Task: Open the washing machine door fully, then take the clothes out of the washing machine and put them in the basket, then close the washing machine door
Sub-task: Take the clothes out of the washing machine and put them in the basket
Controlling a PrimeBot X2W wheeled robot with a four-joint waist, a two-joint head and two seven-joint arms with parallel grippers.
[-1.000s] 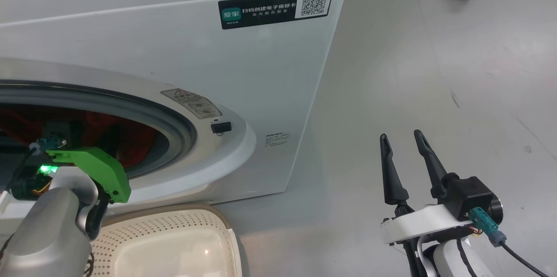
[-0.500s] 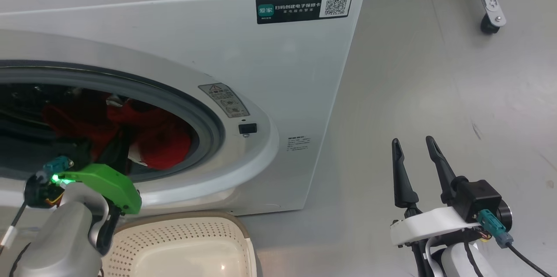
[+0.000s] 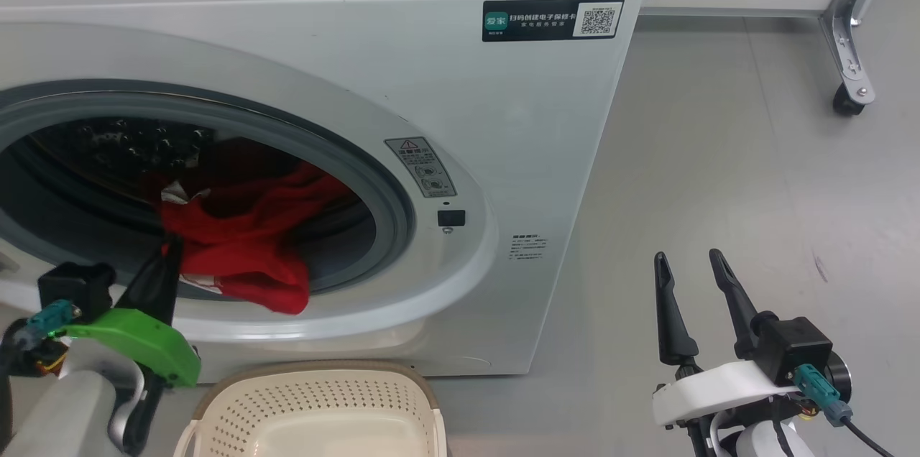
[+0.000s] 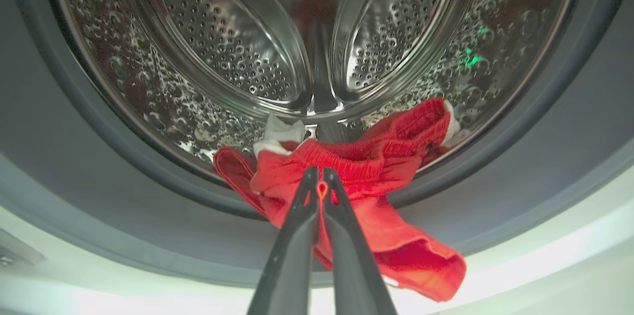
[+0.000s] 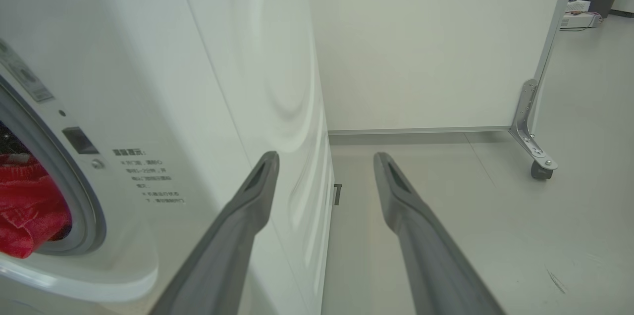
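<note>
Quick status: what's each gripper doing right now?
Left gripper: closed on the red clothes.
Right gripper: open, holding nothing.

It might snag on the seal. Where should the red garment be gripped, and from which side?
I'd take the red garment by its bunched ribbed waistband, straight in from the front through the mouth of the drum. It stands as a thick fold, while the rest hangs limp over the grey seal. The left gripper has its jaws shut there.
</note>
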